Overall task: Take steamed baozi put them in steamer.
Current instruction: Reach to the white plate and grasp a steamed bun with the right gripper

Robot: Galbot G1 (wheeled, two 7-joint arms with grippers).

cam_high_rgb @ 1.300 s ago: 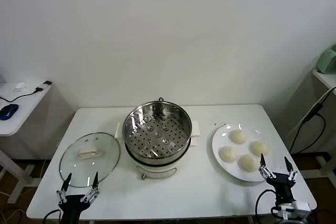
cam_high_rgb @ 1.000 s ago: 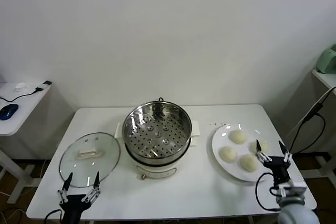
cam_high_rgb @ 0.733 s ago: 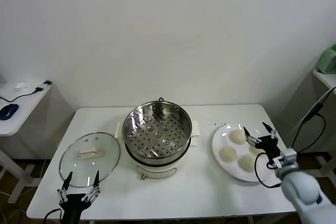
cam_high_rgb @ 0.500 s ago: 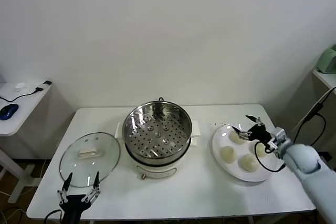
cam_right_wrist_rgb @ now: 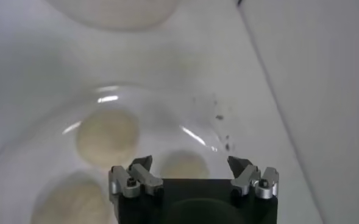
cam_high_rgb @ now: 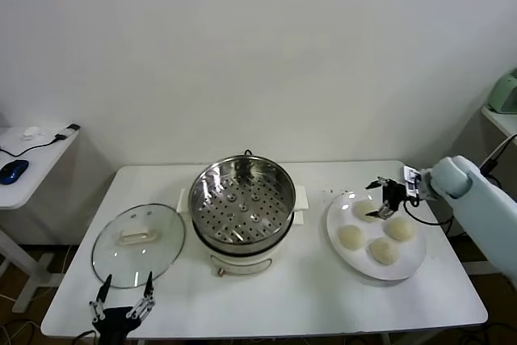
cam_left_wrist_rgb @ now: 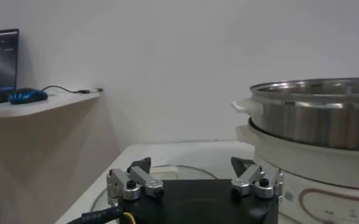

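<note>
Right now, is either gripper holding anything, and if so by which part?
Nothing is held. The right gripper hangs open over the baozi on the plate; the left gripper sits open near the lid.

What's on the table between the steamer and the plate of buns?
Just a few small dark crumbs: in the head view a strip of white table separates the steamer from the plate.

Open left tool (cam_left_wrist_rgb: pixel 195 178) beside steamer (cam_left_wrist_rgb: pixel 316 126)
</note>
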